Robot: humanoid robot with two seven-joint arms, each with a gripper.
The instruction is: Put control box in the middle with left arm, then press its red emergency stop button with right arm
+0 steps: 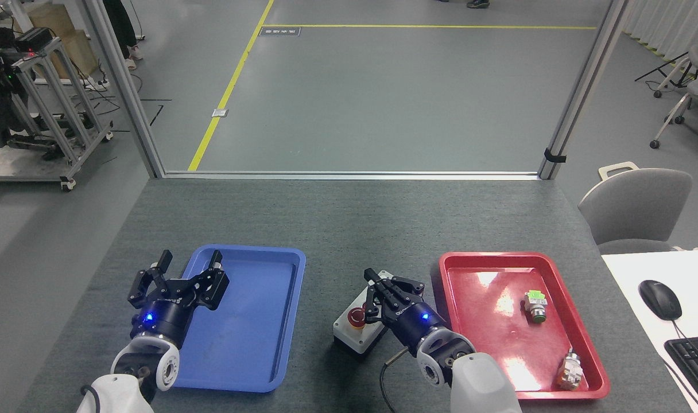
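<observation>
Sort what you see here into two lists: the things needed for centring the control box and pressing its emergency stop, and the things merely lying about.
Needed:
control box
red emergency stop button
left gripper
right gripper
bare tabletop

Lying about:
blue tray
red tray
two small loose switches in the red tray
mouse
keyboard
chair
</observation>
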